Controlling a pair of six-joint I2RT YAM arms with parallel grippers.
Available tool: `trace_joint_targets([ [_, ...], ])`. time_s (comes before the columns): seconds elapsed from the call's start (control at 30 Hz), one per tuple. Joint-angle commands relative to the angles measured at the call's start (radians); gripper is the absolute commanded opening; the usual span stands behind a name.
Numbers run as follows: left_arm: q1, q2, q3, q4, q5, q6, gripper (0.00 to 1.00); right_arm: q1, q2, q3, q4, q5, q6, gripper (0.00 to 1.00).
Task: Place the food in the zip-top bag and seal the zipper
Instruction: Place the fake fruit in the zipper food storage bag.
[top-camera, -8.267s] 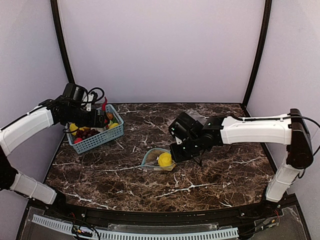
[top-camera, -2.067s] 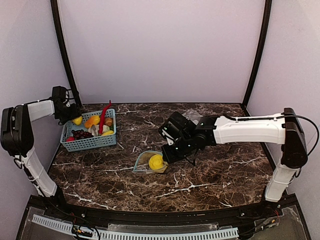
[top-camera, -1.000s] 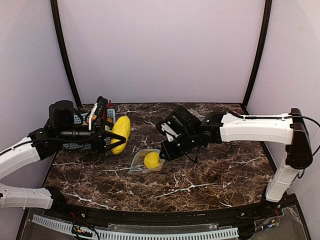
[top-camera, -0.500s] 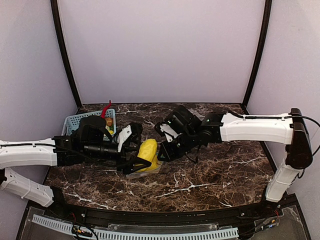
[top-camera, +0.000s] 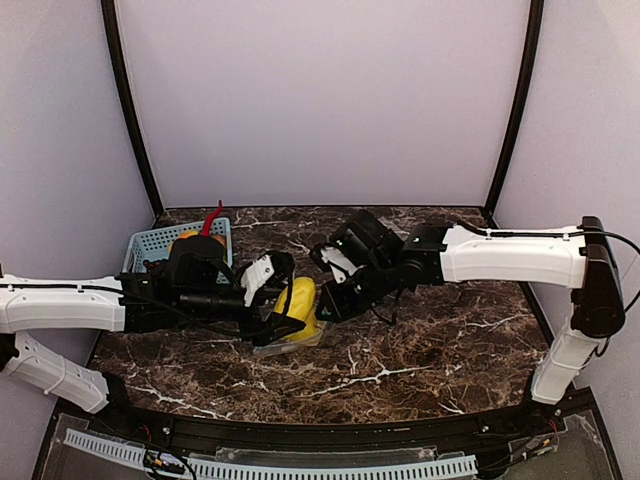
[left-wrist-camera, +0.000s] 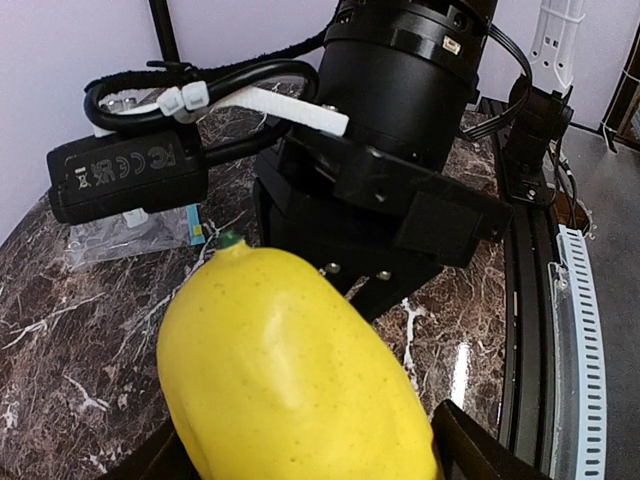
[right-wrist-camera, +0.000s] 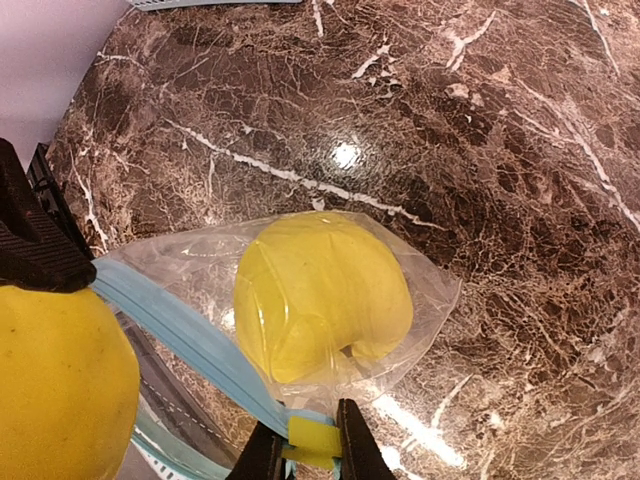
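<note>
Top external, second lemon (top-camera: 297, 298): just brought to bag (right-wrist-camera: 430, 290) mouth; insertion judged near.
Left tool (top-camera: 280, 305): lemon gripped.
Right tool (right-wrist-camera: 305, 450): zipper (right-wrist-camera: 180, 335) pinched.

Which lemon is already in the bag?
The lemon seen through the clear zip-top bag. The other lemon is outside its mouth, gripped by the left hand.

Right end effector (right-wrist-camera: 300, 455) pinching bag (right-wrist-camera: 425, 300) mouth — lemon (right-wrist-camera: 320, 295) inside, little room

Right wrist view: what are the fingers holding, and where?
The clear plastic zip-top bag, pinched at the end of its teal zipper strip, on a yellow tab.
</note>
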Motion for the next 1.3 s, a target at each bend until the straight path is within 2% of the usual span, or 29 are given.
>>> trace_joint_targets([
  [0.0, -0.006, -0.024, -0.022, -0.065, -0.027, 0.013, 0.62, -0.009, -0.034, 0.001, 0.024, -0.012, -0.008, 0.09],
  [0.43, -0.005, -0.015, 0.000, -0.147, -0.016, -0.040, 0.85, -0.012, -0.031, 0.007, 0.022, -0.015, -0.008, 0.09],
  [0.9, -0.006, 0.011, -0.004, -0.118, -0.077, -0.111, 0.87, -0.012, -0.028, 0.011, 0.021, -0.020, -0.004, 0.09],
  [1.13, -0.006, 0.058, 0.030, -0.123, -0.140, -0.368, 0.91, -0.013, -0.023, 0.014, 0.021, -0.018, -0.004, 0.09],
  [1.27, -0.006, 0.067, 0.030, -0.110, -0.165, -0.467, 0.92, -0.014, -0.021, 0.016, 0.022, -0.023, -0.008, 0.09],
])
